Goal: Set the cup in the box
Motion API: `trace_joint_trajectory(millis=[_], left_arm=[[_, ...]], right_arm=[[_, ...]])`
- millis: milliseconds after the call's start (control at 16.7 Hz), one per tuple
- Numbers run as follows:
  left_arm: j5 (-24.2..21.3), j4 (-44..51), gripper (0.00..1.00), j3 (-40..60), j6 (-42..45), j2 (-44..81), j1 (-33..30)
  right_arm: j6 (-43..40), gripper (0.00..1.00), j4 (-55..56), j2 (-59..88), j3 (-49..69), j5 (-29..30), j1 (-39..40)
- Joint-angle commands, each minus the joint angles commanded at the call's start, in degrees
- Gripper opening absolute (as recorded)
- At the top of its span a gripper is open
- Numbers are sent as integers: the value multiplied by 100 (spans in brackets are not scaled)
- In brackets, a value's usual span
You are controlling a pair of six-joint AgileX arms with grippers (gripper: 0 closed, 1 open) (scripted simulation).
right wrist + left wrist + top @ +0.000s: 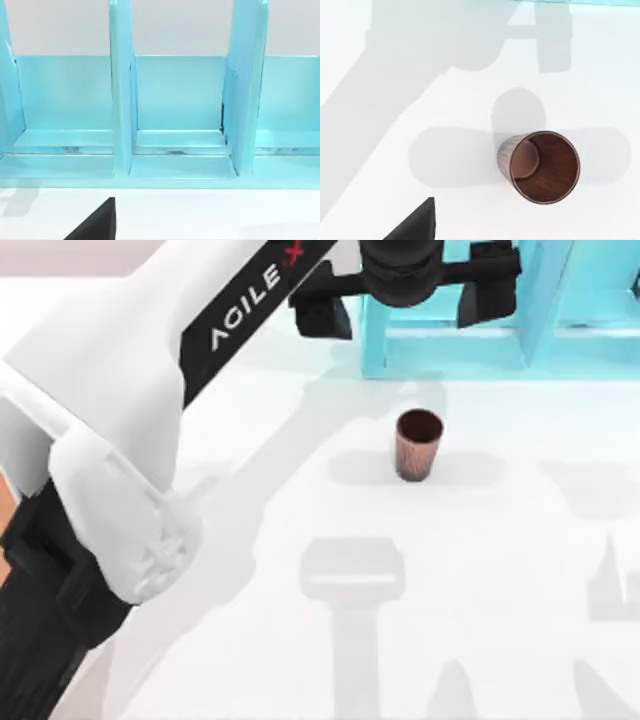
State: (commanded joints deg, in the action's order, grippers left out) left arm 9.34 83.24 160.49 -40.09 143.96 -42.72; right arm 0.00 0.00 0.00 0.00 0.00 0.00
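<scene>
One cup [418, 444] stands upright just below the left gripper's [405, 302] spread fingers [322, 312], apart from them; frame [560, 310] partly cut off behind.

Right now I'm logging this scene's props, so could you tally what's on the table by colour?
Reddish-brown: 1, the cup, standing upright on the white table.
Turquoise: 1, the shelf-like frame along the table's far edge.
Total: 2.
The left gripper hangs open above, between cup and frame.
</scene>
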Motion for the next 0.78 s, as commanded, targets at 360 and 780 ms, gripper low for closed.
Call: trace_joint_trajectory(millis=[360, 780], left_arm=[[166, 707, 100, 575, -138, 918, -210], [155, 709, 100, 786, -102, 1148, -175]], right_arm=[[0, 100, 0, 0, 0, 0, 0], [0, 100, 0, 0, 0, 0, 0]])
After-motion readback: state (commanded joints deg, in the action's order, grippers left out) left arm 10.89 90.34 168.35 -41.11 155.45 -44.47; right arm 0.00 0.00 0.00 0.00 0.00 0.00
